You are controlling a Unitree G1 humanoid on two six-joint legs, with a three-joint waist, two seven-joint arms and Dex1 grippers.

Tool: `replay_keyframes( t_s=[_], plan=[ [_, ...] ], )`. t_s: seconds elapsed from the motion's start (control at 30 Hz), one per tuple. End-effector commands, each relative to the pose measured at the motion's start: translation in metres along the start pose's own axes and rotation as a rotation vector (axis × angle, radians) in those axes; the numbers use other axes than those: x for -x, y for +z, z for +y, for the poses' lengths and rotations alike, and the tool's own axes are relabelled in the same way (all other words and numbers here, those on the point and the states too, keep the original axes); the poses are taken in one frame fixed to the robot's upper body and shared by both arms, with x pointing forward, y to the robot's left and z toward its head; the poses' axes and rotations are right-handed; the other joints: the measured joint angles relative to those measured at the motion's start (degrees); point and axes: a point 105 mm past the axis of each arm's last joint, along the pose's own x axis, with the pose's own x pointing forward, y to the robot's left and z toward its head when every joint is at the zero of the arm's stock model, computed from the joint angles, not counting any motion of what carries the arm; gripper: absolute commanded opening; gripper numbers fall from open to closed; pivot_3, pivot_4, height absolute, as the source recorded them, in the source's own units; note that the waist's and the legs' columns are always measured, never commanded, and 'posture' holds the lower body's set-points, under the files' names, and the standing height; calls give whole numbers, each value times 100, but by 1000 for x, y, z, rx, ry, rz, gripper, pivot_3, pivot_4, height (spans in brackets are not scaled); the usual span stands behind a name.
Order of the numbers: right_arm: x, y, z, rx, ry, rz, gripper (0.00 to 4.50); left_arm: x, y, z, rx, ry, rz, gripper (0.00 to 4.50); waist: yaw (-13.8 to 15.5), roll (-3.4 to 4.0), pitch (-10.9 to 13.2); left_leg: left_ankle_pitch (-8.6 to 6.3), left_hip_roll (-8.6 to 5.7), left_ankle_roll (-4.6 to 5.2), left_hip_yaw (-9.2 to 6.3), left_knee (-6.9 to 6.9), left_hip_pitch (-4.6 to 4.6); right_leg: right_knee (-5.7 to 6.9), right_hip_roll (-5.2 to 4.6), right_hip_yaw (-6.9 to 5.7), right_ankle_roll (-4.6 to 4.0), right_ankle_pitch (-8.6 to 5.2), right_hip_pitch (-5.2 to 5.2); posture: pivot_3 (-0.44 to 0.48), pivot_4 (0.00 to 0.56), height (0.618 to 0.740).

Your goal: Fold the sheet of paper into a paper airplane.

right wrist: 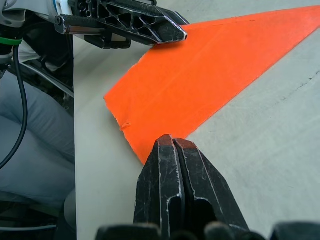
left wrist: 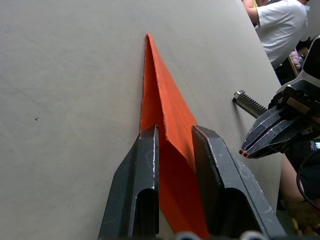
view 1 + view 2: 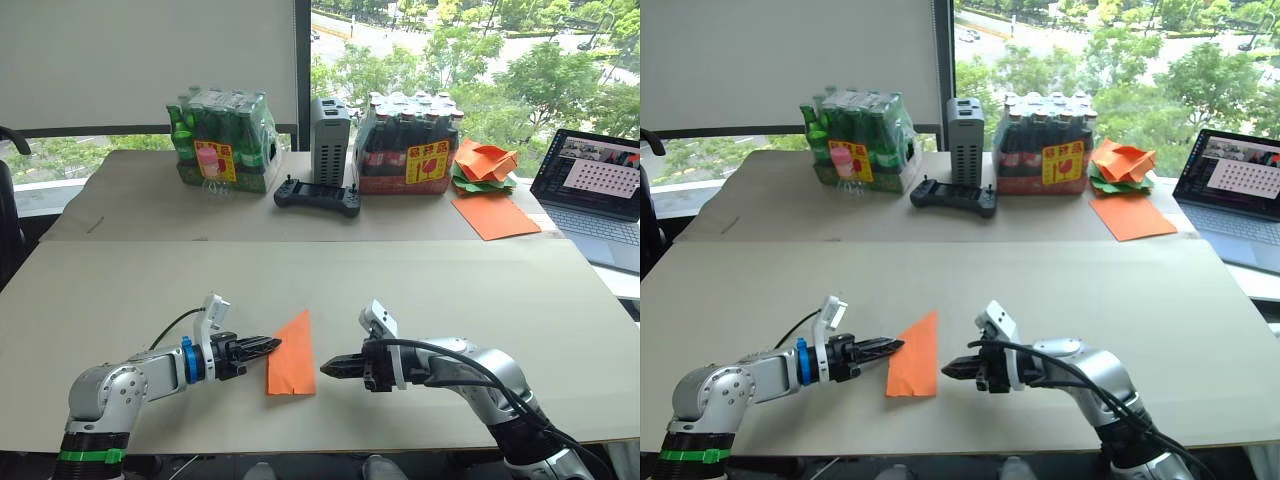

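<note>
The sheet of paper [image 3: 292, 358] is a bright-orange, pointed, folded shape lying flat on the near table [image 3: 120, 290], its tip pointing away from me. My left gripper [image 3: 274, 344] is at the paper's left edge. In the left wrist view its fingers [image 2: 142, 175] stand slightly apart, open, with a raised flap of the paper [image 2: 165, 100] between them. My right gripper [image 3: 326, 370] is shut with nothing in it, its tip just off the paper's right edge [image 1: 200, 85].
On the far table stand a pack of green bottles [image 3: 222, 140], a grey box [image 3: 330, 140], a black controller [image 3: 317, 197] and a pack of dark bottles [image 3: 410, 145]. Crumpled papers [image 3: 485, 162], a larger orange sheet [image 3: 495, 215] and a laptop [image 3: 600, 190] are at the right.
</note>
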Motion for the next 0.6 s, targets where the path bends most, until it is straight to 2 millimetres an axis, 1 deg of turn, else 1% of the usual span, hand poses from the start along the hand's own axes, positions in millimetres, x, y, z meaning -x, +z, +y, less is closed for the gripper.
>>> replay_keyframes(
  t_s=[0.03, 0.43, 0.57, 0.6],
  plan=[
    [0, 9, 6, 59, 11, -26, 0, -2, 6, -2, -20, -6, -20, 1114, 0, 0, 0, 0, 0, 0, 0, 1, 0, 1, 0, 0, 0, 0, 0, 0, 150, 740],
    [-1, 9, 5, 68, 2, -23, 0, -7, 5, -5, -8, -11, -25, 1114, 0, 0, 0, 0, -1, 0, 0, 5, 0, 3, 0, 0, 0, 0, 1, 0, 150, 740],
    [-1, 9, 4, 71, -1, -22, 0, -8, 4, -8, -2, -29, -26, 46, 0, 0, 0, 0, -1, 0, 0, 5, 0, 3, 0, 0, 0, 0, 1, 0, 150, 740],
    [-1, 9, 4, 71, -1, -22, 0, -8, 4, -8, -2, -30, -25, 46, 0, 0, 0, 0, -1, 0, 0, 5, 0, 3, 0, 0, 0, 0, 1, 0, 150, 740]
  ],
)
